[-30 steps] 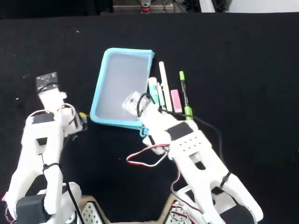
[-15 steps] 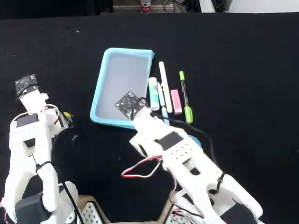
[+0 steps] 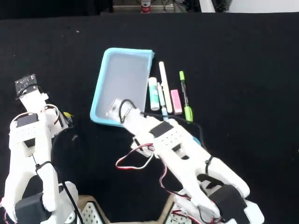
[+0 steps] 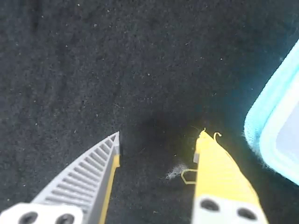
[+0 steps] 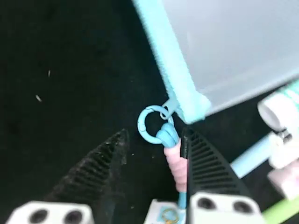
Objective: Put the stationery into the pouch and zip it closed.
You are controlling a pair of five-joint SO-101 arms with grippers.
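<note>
Pouch lies flat just left of the middle of the table, long side running near to far. Right beside it, on its right, there's a row of stationery, left to right: glue stick, slim pen, long pen, eraser, marker. Right gripper is at the pouch's near right corner, zip ring between its fingers. Left gripper sits left of the pouch's near left corner, apart from it.

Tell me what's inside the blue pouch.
Nothing shows inside the pouch: just its pale grey panel. The stationery lies beside it on the table. The right arm covers its near corner in the high view.
</note>
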